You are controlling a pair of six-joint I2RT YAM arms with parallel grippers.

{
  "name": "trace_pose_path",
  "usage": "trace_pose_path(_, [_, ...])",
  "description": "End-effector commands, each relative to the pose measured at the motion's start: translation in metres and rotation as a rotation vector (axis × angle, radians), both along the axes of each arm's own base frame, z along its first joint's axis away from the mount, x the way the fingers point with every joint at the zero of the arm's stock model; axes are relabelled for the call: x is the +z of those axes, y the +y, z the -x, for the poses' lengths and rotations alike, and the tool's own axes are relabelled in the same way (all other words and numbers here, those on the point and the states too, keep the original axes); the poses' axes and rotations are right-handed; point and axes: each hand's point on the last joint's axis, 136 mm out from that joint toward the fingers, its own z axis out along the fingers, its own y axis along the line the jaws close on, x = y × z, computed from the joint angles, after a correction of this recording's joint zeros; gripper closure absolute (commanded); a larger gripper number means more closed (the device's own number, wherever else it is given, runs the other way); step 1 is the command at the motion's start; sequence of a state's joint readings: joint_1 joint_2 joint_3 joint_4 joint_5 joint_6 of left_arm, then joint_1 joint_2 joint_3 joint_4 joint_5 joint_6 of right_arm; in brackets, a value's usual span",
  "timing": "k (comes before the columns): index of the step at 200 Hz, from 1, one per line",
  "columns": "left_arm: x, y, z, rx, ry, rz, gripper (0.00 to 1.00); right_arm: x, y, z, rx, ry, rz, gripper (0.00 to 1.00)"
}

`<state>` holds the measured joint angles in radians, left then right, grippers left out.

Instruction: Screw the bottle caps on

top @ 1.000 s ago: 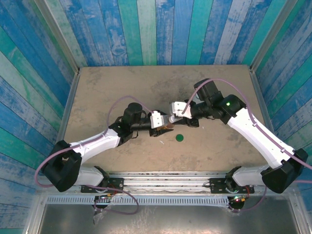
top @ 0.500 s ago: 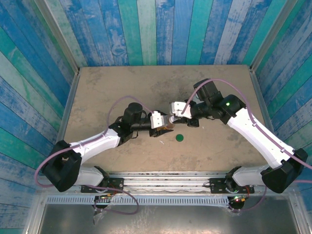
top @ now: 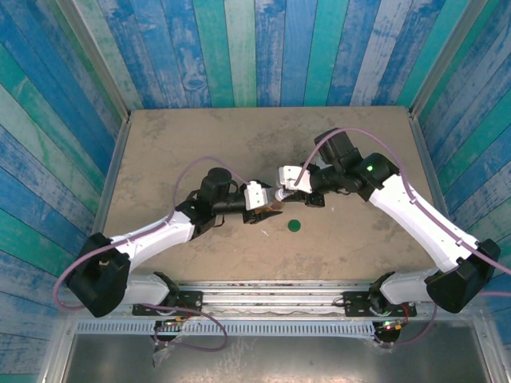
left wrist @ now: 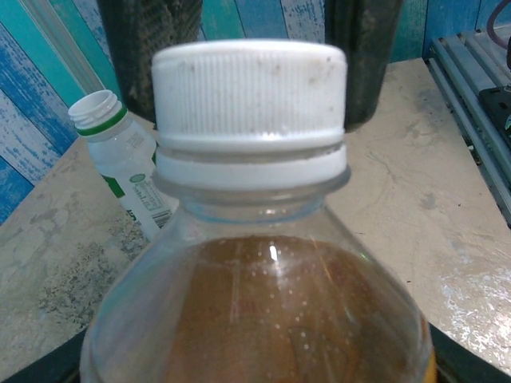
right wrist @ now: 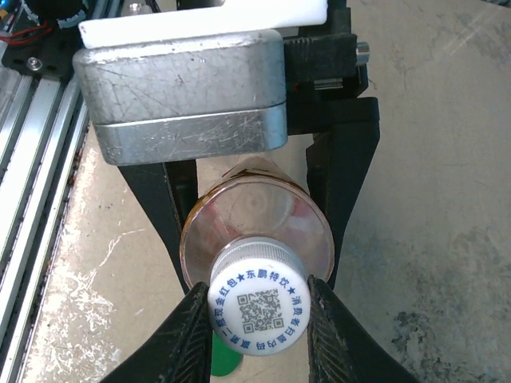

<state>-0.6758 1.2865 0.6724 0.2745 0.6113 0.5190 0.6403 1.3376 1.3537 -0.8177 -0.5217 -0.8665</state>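
- Your left gripper [right wrist: 255,209] was clamped around the body of the amber bottle [left wrist: 255,319], one black finger on each side, holding it near the middle of the table [top: 184,136].
- Your right gripper [right wrist: 257,321] was pinched on the white cap [left wrist: 249,88], its fingers pressed to the ribbed wall at 9 and 3 o'clock in the right wrist view.
- The cap sat on the neck, its skirt down against the white collar ring; whether it was fully tight could not be told.
- The green cap [top: 295,226] lay loose on the table, at about 5 o'clock from the held bottle in the overhead view.
- The white bottle [left wrist: 128,155] stood open-necked and tilted at 10 o'clock from the capped neck in the left wrist view, with a green ring under its threads.
- Judged from these views, the amber bottle was thin clear plastic, more than half full. It would likely flex under a hard squeeze and carry some weight.
- The cap looked small, stiff and light. Its ribs were the best place to hold it, while the smooth printed top offered no purchase.
- You would probably do best to hold the bottle low on the body, below the shoulder, so that it does not turn with the cap.
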Motion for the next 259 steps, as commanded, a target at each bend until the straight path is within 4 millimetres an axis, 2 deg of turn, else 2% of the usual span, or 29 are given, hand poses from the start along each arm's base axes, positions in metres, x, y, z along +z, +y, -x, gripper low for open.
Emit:
trace_pose_path(1, [0.029, 0.004, -0.021, 0.113, -0.091, 0.063, 0.43, 0.015, 0.006, -0.005, -0.132, 0.094, -0.088, 0.90])
trace_pose_path(19, [0.023, 0.008, -0.043, 0.222, -0.103, 0.049, 0.43, 0.024, 0.007, -0.032, -0.433, 0.253, -0.198, 0.99])
trace_pose_path(28, [0.022, 0.009, -0.050, 0.251, -0.109, 0.044, 0.43, 0.027, 0.006, -0.043, -0.575, 0.343, -0.248, 0.99])
trace_pose_path(44, [0.022, 0.008, -0.055, 0.268, -0.120, 0.052, 0.43, 0.023, 0.010, -0.046, -0.703, 0.516, -0.292, 0.99])
trace_pose_path(57, [0.021, 0.005, -0.057, 0.262, -0.123, 0.053, 0.43, 0.008, 0.007, -0.049, -0.886, 0.705, -0.313, 0.99])
trace_pose_path(77, [0.016, 0.000, -0.060, 0.251, -0.105, 0.035, 0.43, -0.004, 0.005, -0.045, -0.991, 0.843, -0.295, 0.99])
trace_pose_path(105, [0.012, 0.002, -0.058, 0.248, -0.100, 0.024, 0.43, 0.001, -0.004, -0.051, -1.043, 0.843, -0.316, 0.98])
trace_pose_path(120, [0.012, 0.005, -0.057, 0.256, -0.104, 0.020, 0.43, 0.011, -0.003, -0.053, -0.985, 0.808, -0.324, 0.93])
trace_pose_path(144, [0.013, 0.007, -0.047, 0.231, -0.101, 0.033, 0.43, 0.027, -0.002, -0.053, -0.836, 0.638, -0.312, 0.68])
trace_pose_path(158, [0.014, 0.006, -0.040, 0.198, -0.091, 0.036, 0.42, 0.036, 0.000, -0.043, -0.654, 0.480, -0.283, 0.55])
trace_pose_path(171, [0.014, 0.004, -0.035, 0.171, -0.079, 0.038, 0.42, 0.039, -0.002, -0.033, -0.503, 0.330, -0.248, 0.49])
trace_pose_path(187, [0.017, 0.003, -0.026, 0.127, -0.071, 0.048, 0.42, 0.041, -0.010, -0.031, -0.401, 0.140, -0.217, 0.46])
trace_pose_path(199, [0.020, 0.001, -0.020, 0.096, -0.065, 0.058, 0.41, 0.047, -0.013, -0.031, -0.368, 0.050, -0.225, 0.45])
trace_pose_path(207, [0.022, 0.000, -0.016, 0.069, -0.062, 0.068, 0.41, 0.051, -0.012, -0.024, -0.305, 0.004, -0.231, 0.43])
trace_pose_path(232, [0.027, -0.003, -0.004, -0.004, -0.043, 0.092, 0.41, 0.047, -0.007, 0.009, -0.073, -0.076, -0.239, 0.44])
trace_pose_path(259, [0.022, -0.006, -0.002, -0.034, -0.008, 0.055, 0.41, 0.035, -0.011, 0.016, -0.013, -0.081, -0.175, 0.48])
